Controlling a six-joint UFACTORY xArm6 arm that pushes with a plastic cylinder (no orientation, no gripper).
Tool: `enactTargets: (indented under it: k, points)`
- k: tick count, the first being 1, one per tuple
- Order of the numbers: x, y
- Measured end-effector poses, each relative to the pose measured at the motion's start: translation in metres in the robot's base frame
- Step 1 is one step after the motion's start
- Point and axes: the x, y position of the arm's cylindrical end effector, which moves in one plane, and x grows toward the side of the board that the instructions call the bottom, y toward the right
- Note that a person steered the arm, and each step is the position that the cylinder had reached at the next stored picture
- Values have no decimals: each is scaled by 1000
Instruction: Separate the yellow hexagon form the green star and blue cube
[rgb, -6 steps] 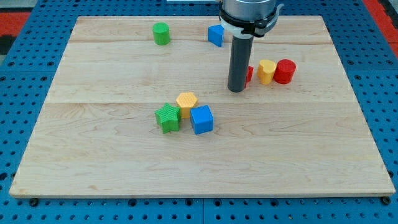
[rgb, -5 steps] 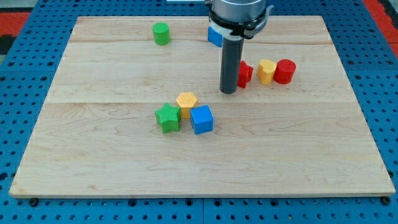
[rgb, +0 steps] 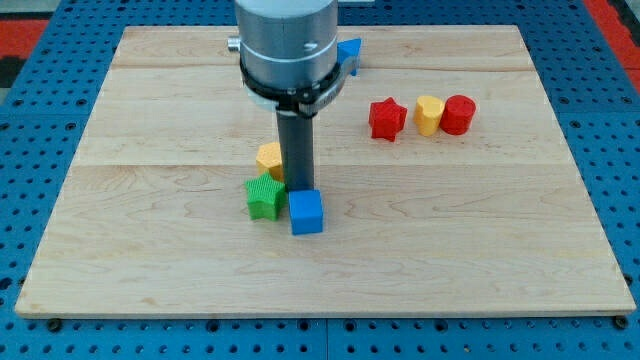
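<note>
now the arm's dark rod stands among the three clustered blocks near the middle of the pale wooden tabletop (rgb: 150, 290). my tip (rgb: 296, 189) sits just above the blue plastic cube (rgb: 306, 211), with the yellow plastic hexagon (rgb: 268, 160) touching the rod on the view's left and the green plastic star (rgb: 264, 197) just below the hexagon. there is no pincer on this rig, so nothing is held wide or narrow; the rod only pushes.

the hexagon looks small, rigid and light, likely to slide easily on the smooth wood and to turn if struck off-centre. the best contact seems to be a flat side facing the star and cube, pushing it toward the view's top left.

well apart at the view's right lie a red star (rgb: 387, 118), a yellow block (rgb: 429, 114) and a red cylinder (rgb: 459, 114); another blue block (rgb: 349, 53) peeks out near the top.
</note>
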Motion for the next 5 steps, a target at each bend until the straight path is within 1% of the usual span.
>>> enactTargets:
  k: [2,3,4,5]
  points:
    - [5,-48]
    - [-1,-50]
    - [-18,-47]
    - [-22,-47]
